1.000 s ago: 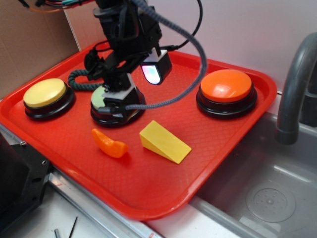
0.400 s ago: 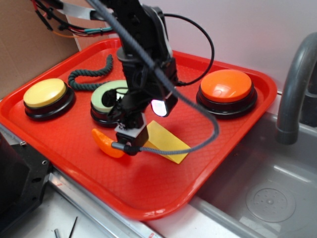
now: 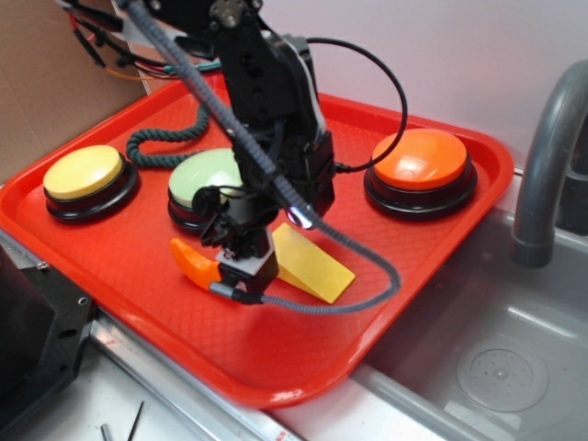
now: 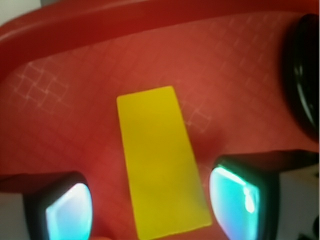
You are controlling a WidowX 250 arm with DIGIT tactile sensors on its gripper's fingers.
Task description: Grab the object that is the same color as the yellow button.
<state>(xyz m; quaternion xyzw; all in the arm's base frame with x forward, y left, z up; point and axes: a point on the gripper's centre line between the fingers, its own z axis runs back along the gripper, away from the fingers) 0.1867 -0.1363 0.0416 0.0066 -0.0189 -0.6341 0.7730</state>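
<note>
On a red tray [image 3: 441, 266], the yellow button [image 3: 84, 172] sits far left, a pale green button [image 3: 204, 175] beside it. Near the front, a small orange piece [image 3: 195, 262] lies just left of the gripper [image 3: 246, 276], whose fingers [image 4: 65, 207] stand spread wide, empty, either side of the yellow wedge [image 4: 160, 160]. Risk: the sloped face may squirt free as the jaws close, or the left finger may nudge the orange piece. An orange button [image 3: 420, 158] sits right.
</note>
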